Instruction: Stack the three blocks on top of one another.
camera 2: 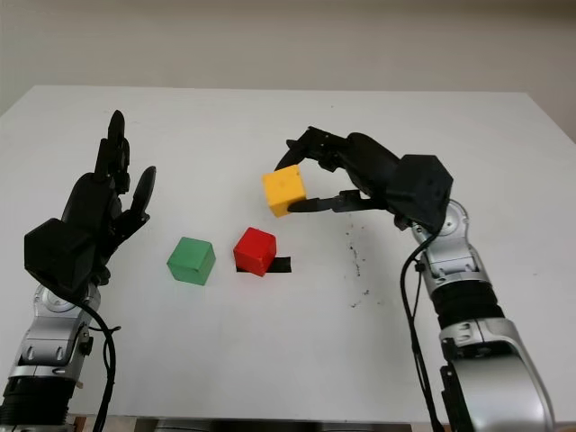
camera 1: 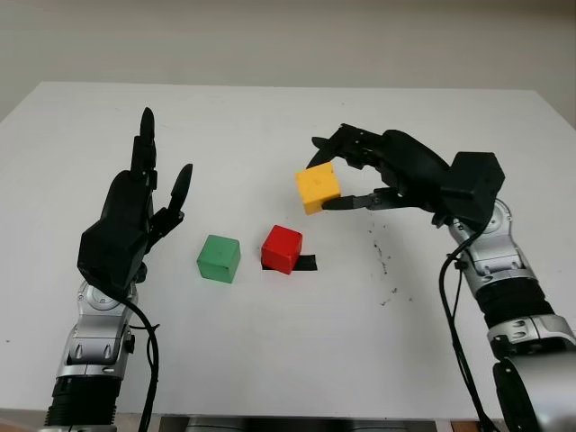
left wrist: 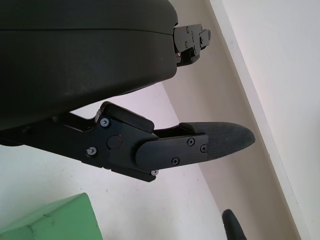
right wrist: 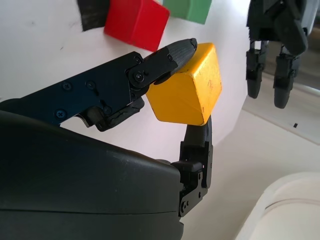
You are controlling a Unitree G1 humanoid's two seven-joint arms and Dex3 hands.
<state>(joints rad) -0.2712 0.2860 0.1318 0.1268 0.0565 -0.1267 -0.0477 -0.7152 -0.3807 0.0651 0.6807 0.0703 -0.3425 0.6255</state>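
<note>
while the right robot hand (camera 1: 346,175) clamps a yellow block (camera 1: 318,187) in the air above the white desk (camera 1: 270,360), a red block (camera 1: 283,247) and green block (camera 1: 219,257) sit side by side below; the left robot hand (camera 1: 135,211), open, hovers beside the green one.

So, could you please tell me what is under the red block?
The red block sits on a strip of black tape stuck to the table. One end sticks out beside the block; the rest is covered.
</note>
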